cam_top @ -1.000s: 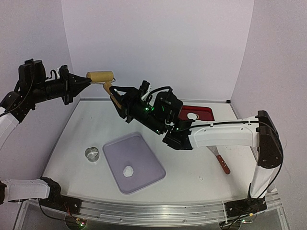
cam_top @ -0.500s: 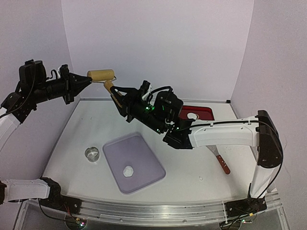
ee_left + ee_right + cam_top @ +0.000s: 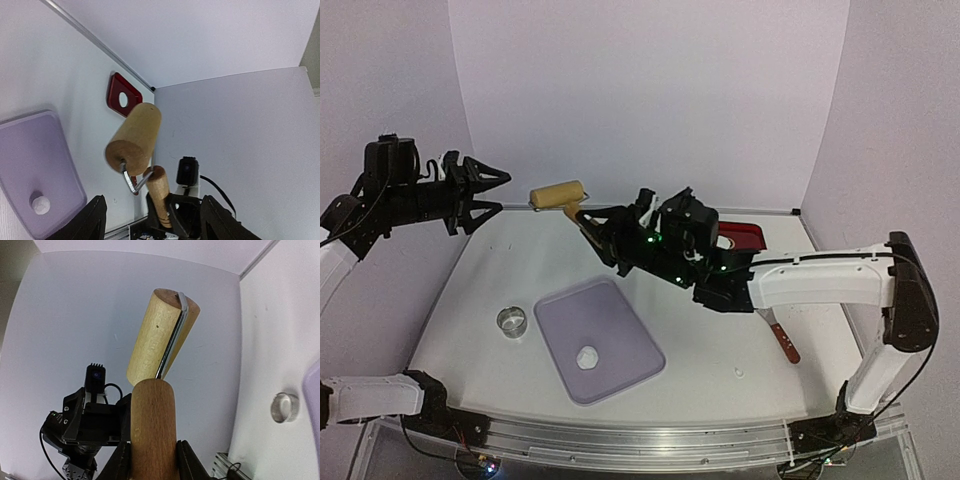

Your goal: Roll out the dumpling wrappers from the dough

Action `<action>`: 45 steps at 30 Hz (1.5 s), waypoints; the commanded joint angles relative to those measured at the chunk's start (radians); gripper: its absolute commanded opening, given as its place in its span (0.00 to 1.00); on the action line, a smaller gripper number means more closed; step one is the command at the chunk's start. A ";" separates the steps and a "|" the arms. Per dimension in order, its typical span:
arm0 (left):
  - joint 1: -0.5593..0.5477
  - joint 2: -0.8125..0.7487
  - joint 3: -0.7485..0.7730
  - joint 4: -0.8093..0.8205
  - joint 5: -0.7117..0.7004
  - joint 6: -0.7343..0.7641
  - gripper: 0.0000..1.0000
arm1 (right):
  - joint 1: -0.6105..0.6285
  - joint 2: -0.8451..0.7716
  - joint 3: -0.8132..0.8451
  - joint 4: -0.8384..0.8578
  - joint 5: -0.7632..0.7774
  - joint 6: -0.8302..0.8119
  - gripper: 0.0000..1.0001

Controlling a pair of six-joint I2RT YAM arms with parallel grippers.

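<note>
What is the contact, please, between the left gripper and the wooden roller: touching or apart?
Apart. The top external view shows a plain gap between the open left gripper and the wooden roller, which the right gripper holds.

The left gripper (image 3: 500,192) has let go of the roller (image 3: 557,194): its jaws now stand spread, and it has stayed about where it was, well apart from the wooden head. The right gripper (image 3: 603,226), clamped on the handle, has carried the roller rightward and lower.
</note>
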 commanded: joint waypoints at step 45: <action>-0.143 0.862 0.204 -0.378 -0.387 0.777 0.53 | -0.058 -0.114 0.105 -1.387 -0.384 -0.327 0.00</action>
